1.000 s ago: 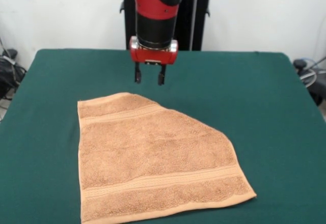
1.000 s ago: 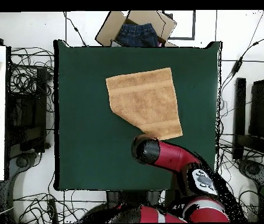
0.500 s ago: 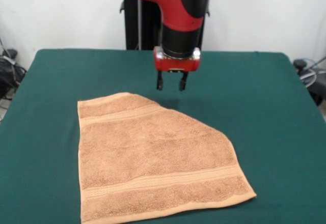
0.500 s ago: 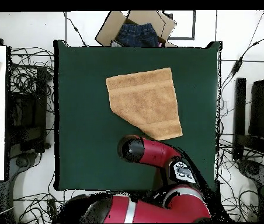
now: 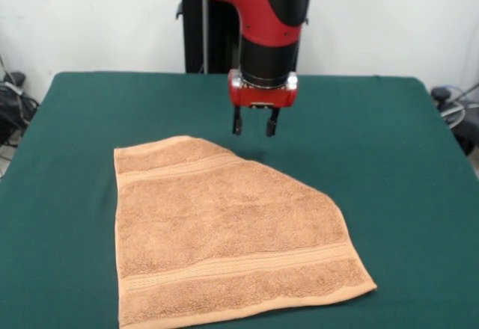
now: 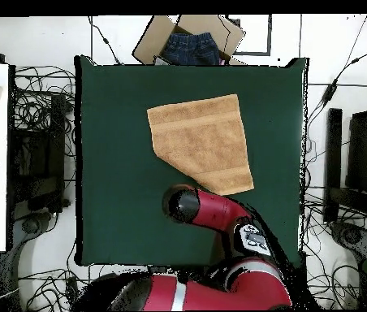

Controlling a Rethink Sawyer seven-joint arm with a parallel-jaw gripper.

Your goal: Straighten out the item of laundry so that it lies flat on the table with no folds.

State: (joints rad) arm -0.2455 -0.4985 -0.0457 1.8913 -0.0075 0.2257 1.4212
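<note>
Spread jaws, nothing between them: I see the gripper (image 5: pixel 253 129) hanging with both dark fingertips (image 5: pixel 237 127) pointing straight down above bare green table (image 5: pixel 389 149), clear of the cloth. Compared with half a second ago it has barely shifted, a touch toward the viewer and lower in the front view; a full second ago it was further toward the 9 o'clock side, above the towel's far folded corner. The towel (image 5: pixel 224 232) itself has not moved in any of these frames.

From the front the arm (image 5: pixel 262 15) drops from 12 o'clock, its red wrist vertical, with the gripper just past the towel's slanted far edge, near but not touching. From overhead I see the arm's (image 6: pixel 211 213) round end sitting at about 6 o'clock from the towel (image 6: pixel 200 140), just beside its lower slanted edge.

The towel lies on the table with one far corner apparently folded under, giving a diagonal edge; two woven stripes run across it.
</note>
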